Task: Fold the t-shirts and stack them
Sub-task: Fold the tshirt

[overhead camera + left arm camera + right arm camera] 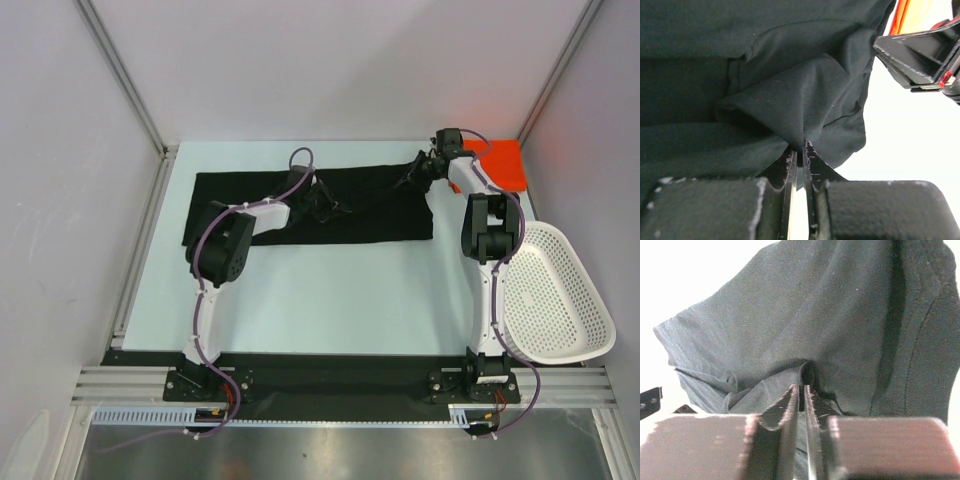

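On the white-walled table [330, 290], left tool [800, 150] and right tool [801, 388] each pinch the black t-shirt [380, 215].

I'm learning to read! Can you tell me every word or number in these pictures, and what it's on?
There is no word, number, label or sign to read in any view.
black t-shirt: plain cloth where it shows, no print in sight.
orange-red t-shirt: no writing shows.
white mesh basket: no label shows.
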Available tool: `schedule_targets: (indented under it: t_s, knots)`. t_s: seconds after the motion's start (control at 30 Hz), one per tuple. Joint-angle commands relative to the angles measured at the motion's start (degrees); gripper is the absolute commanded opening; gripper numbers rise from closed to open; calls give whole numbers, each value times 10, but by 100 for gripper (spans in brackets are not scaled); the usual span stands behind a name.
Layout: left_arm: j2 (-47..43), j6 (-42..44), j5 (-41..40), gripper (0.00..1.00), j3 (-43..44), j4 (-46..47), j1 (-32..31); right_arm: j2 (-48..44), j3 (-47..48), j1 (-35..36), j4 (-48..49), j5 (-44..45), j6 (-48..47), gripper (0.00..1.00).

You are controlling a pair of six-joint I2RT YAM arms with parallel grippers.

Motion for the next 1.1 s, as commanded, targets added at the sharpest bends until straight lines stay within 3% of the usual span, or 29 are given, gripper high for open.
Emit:
schedule_targets:
  t_s: [0.0,0.1,0.7,1.07]
  knots:
    - [-9,13,8,10,32,5,6,-5,26,4,4,-4,10,10]
    - [-8,14,11,10,40,6,12,-11,33,5,-1,4,15,0]
    - [38,-64,53,12,84,64,68,13,73,15,83,-40,143,0]
    - [54,-83,93,16,78,84,69,-13,51,10,71,-41,146,0]
